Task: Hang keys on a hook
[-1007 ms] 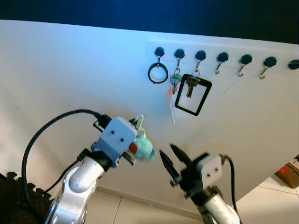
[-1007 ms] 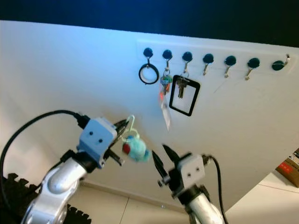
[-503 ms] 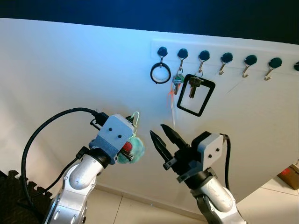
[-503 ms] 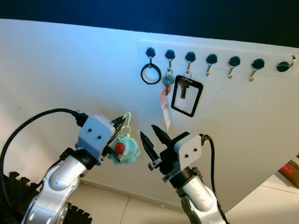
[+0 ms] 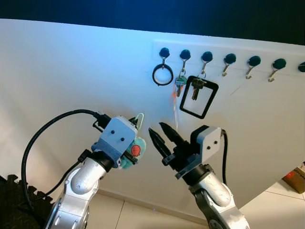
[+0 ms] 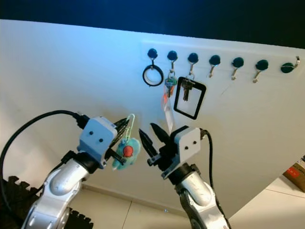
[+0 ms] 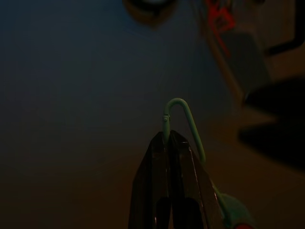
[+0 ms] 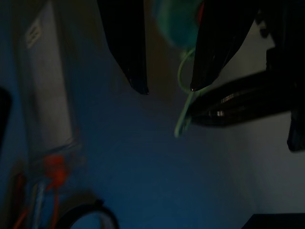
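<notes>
Right gripper has swung left and up since a second ago, its two black fingers now spread wide and empty, tips just beside the left one, pointing at the toy. Left gripper holds roughly where it was, fingers pinched shut on the pale green clip, whose loop sticks up past the fingertips. Teal plush toy with a red spot hangs from the clip just below the fingers; it hung further right a second ago and now sits tight against the left wrist housing. Both arms are raised in front of the white wall. Up on the wall, the hook rail carries a row of dark-knobbed hooks: first from the left has a black ring, second a bunch of keys with an orange tag, third a key on a black rectangular frame. Hooks to the right, starting with the fourth hook, are bare. Clip and toy are well below the rail, nearer its left end.
</notes>
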